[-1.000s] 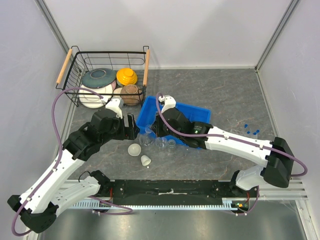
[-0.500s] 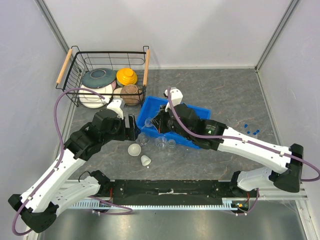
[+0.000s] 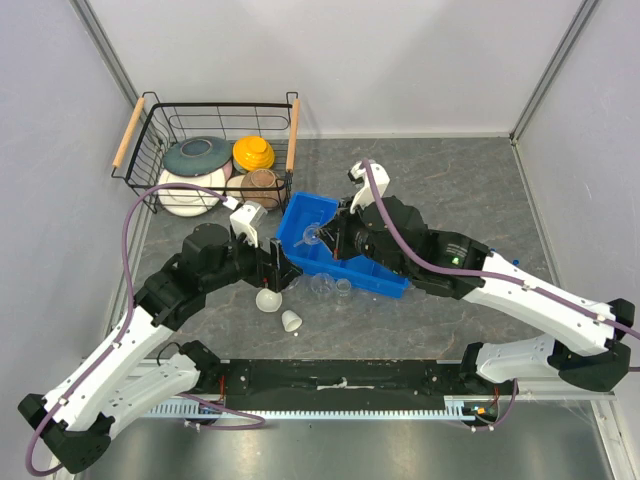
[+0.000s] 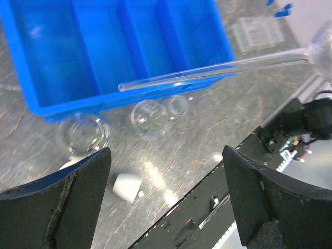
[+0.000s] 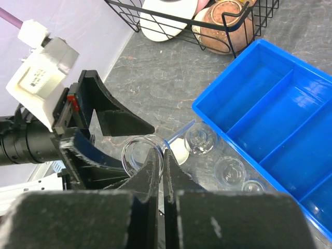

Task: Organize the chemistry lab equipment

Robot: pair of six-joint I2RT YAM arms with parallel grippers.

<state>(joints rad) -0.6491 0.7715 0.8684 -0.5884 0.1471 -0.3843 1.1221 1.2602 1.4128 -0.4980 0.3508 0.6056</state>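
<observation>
My right gripper is shut on the rim of a clear glass funnel. The funnel's long stem hangs in the air along the front wall of the blue divided tray. My left gripper stands wide open above the table in front of the tray, holding nothing. Beneath it lie three small clear beakers and a small white cup. From above, the funnel sits over the tray's left end, with a second white object nearby.
A black wire basket with coloured bowls and plates stands at the back left, close to the tray. A flat clear gridded rack lies right of the tray. Small blue caps are scattered at the right. Both arms crowd the tray's front.
My right gripper has lifted the funnel off the table and drawn back to the right over the tray. My left gripper has shifted right toward the tray's front.
</observation>
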